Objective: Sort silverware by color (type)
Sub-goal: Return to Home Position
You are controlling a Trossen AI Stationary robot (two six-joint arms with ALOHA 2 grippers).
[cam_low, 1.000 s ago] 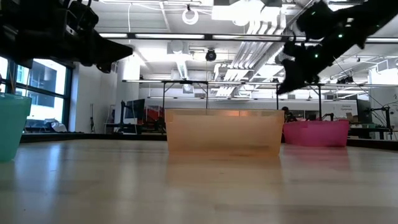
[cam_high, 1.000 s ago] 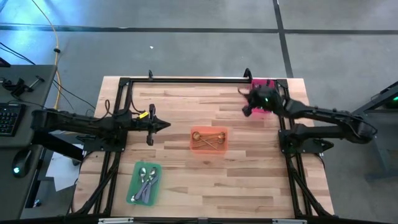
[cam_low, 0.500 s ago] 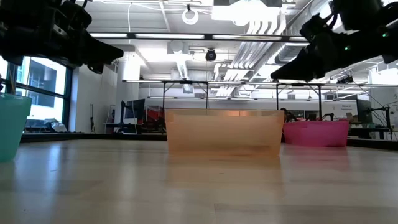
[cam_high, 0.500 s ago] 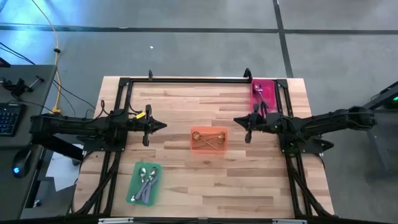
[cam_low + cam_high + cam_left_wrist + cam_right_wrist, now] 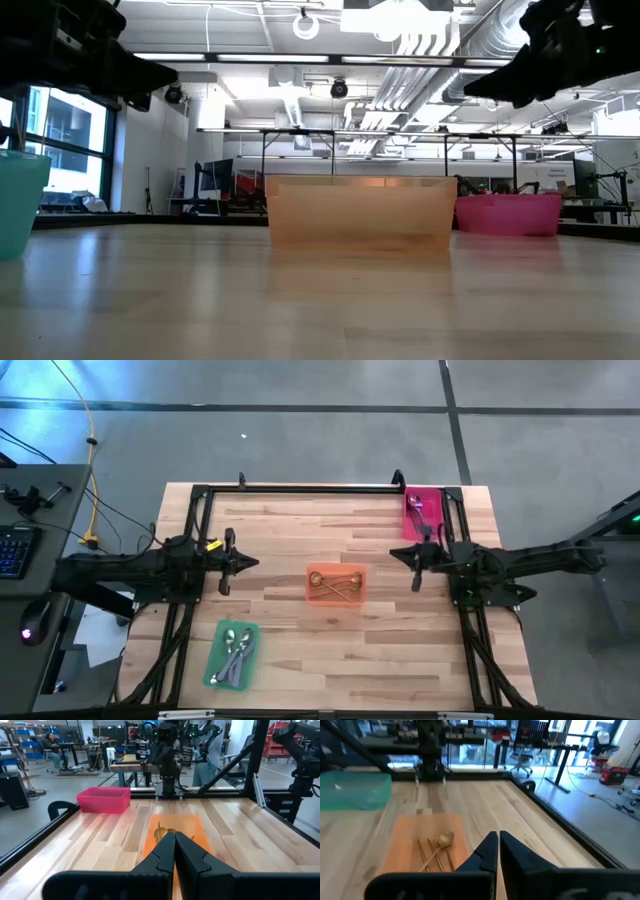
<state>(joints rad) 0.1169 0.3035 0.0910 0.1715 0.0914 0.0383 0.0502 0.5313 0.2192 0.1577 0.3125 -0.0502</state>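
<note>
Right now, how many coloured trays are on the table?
3. Seen from above: the green tray lower left, the orange tray in the middle, the pink tray upper right. None seems hidden.

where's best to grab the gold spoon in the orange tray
Probably the slim handle just behind the bowl of the gold metal spoon, coming straight down and closing across it. It lies flat in the orange plastic tray, whose walls block a sideways approach, and other gold pieces lie close alongside.
</note>
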